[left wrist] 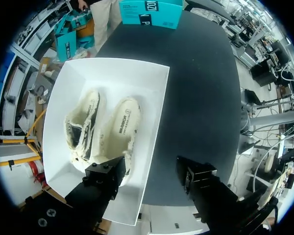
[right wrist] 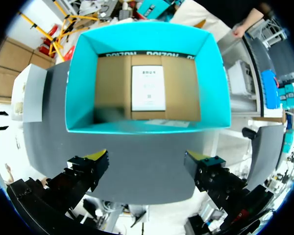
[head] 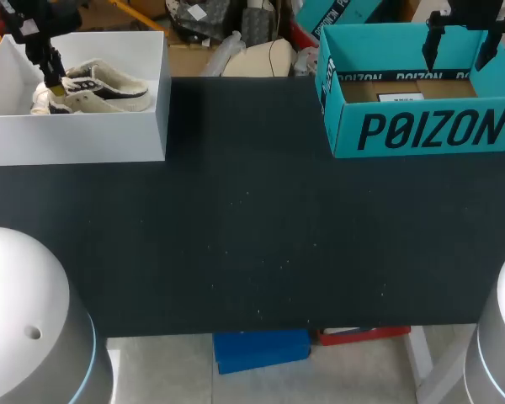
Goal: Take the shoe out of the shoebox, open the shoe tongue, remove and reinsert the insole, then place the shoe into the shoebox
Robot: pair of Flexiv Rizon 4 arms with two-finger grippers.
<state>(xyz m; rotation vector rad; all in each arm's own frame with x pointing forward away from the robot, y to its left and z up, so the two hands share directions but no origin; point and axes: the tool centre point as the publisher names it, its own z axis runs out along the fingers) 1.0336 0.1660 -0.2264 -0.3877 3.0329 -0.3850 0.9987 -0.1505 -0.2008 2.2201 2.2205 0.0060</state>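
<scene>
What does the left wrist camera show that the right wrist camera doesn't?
Only the left wrist view: pale shoes lying in the white box, with the open left gripper over its rim. Only the right wrist view: the brown floor and white label inside the teal box, plus the open right gripper. Both: the black table and both boxes.

Cream shoes (head: 97,87) (paired) in white box (head: 84,135)

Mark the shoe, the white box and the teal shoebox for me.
shoe (head: 109,87), head view, on its cream side panel.
white box (head: 76,135), head view, on its front wall.
teal shoebox (right wrist: 82,83), right wrist view, on the inner face of a side wall.
</scene>
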